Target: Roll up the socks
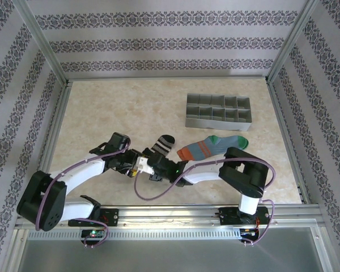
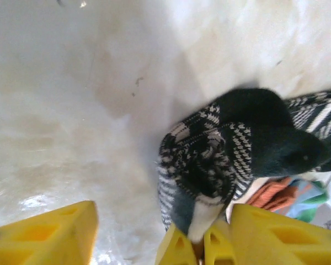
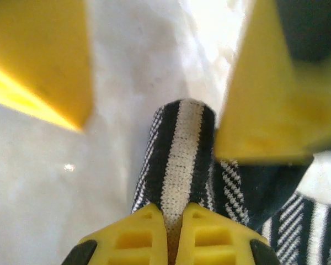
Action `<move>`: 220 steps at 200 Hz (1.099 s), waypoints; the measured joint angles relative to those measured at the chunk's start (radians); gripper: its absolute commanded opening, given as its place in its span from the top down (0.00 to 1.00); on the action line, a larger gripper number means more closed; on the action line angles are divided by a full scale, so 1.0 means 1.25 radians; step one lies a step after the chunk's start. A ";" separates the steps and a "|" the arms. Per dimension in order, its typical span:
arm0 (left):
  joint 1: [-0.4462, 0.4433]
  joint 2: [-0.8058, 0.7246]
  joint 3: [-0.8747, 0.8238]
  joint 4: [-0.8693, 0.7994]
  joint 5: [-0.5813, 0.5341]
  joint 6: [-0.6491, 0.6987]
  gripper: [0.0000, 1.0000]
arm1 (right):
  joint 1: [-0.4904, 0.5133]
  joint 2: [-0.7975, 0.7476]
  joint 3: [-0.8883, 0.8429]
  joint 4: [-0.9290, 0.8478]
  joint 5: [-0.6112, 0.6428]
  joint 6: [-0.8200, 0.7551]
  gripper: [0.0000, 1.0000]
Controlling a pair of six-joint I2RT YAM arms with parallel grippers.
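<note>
Two socks lie on the bench (image 1: 113,113): the black striped sock (image 3: 179,143), partly rolled, near the middle, and the teal-and-orange sock (image 1: 212,147) just beside it. The right jaws are pinched tight on the black sock's rolled end. The left jaws stand wide apart around it, gripping nothing.

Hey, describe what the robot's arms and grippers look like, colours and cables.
The left arm and right arm have white links, black joints and looping purple cables. The left gripper and right gripper have bright yellow wedge-shaped fingers with moulded recesses.
</note>
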 measured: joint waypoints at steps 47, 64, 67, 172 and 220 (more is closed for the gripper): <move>0.032 -0.032 0.002 -0.041 0.001 0.006 0.35 | -0.132 -0.026 -0.044 0.034 -0.246 0.110 1.00; 0.032 -0.032 0.002 -0.035 0.005 0.013 0.38 | -0.168 -0.022 -0.047 0.039 -0.329 0.141 1.00; 0.032 -0.032 0.002 -0.031 0.005 0.015 0.38 | -0.174 -0.020 -0.047 0.041 -0.343 0.146 1.00; -0.042 0.134 0.012 0.203 0.034 0.038 0.41 | -0.313 0.083 0.028 0.010 -0.688 0.293 1.00; -0.049 0.215 0.020 0.291 0.025 0.049 0.71 | -0.327 0.110 0.065 -0.032 -0.742 0.310 1.00</move>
